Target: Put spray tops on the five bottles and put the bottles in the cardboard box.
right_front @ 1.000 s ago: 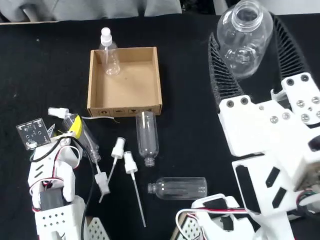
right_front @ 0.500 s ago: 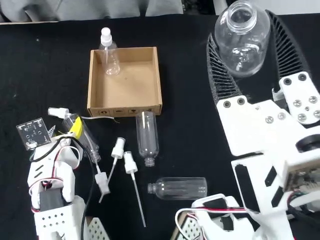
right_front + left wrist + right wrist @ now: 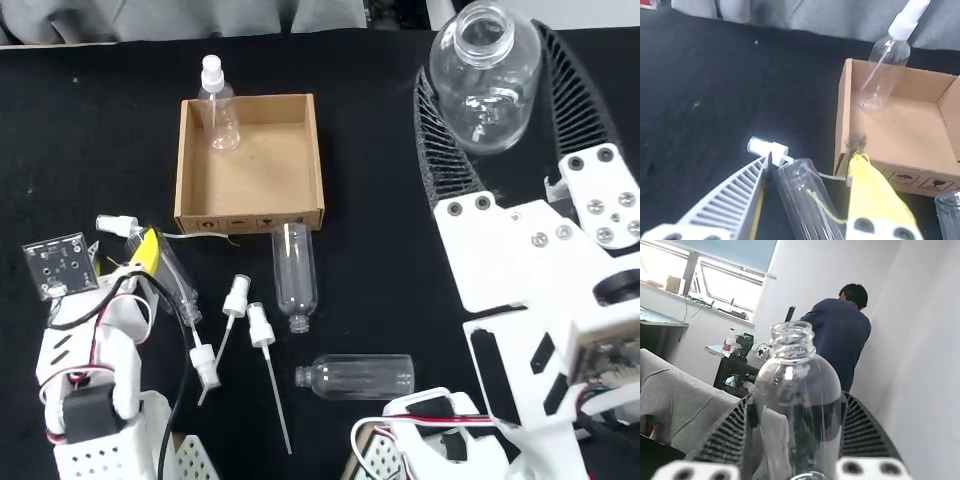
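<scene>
L arm is sitting low at the near-left of the desk (image 3: 80, 130). Its tool (image 3: 145, 245) is pointing twd the cardboard box (image 3: 250, 215) and hanging open over a capless bottle (image 3: 172, 280), which is lying on the desk just off the box's front-left corner. In the wrist view, grey and yellow fingers are flanking that bottle, w/ a white spray top (image 3: 767, 147) lying just past the tips.

R arm is hanging raised well off the desk on the right side. Its tool (image 3: 485, 60) is gripping a wide clear bottle (image 3: 483, 85) upright, mouth open, no top on.

A topped bottle (image 3: 217, 105) is leaning in the box's far-left corner. A second capless bottle (image 3: 294, 272) is lying just in front of the box, and a third capless bottle (image 3: 355, 376) is lying nearer the arms. Three loose spray tops (image 3: 235, 293) (image 3: 260, 328) (image 3: 205, 362) are lying between the L tool and those two.

The box's front wall is carrying small printed symbols, too small to read.
</scene>
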Robot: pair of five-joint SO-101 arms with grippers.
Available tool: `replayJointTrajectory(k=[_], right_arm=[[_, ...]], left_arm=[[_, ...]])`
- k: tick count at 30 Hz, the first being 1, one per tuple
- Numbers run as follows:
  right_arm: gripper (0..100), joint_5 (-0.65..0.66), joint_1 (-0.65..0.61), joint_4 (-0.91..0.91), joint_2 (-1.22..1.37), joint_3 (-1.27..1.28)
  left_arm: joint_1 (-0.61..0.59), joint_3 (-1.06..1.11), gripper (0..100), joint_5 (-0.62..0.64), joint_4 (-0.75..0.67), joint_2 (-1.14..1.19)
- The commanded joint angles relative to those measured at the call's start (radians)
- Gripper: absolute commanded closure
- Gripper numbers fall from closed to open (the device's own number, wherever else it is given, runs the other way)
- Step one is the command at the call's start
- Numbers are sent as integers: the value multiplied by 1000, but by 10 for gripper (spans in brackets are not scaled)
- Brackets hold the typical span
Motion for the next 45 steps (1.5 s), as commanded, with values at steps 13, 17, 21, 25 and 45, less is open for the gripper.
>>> replayJointTrajectory(k=[13,17,21,25,45], right_arm=[[896,9,-15,-21,4,13],[896,8,-15,-20,2,13],[896,3,-18,-20,4,13],[896,3,-20,-20,5,13],[896,3,-20,-20,7,13]], left_arm=[[136,-403,770,-6,282,2],[188,-456,770,-12,334,2],[219,-478,770,-38,362,15],[278,-478,770,-68,370,117],[423,-565,766,-72,365,680]])
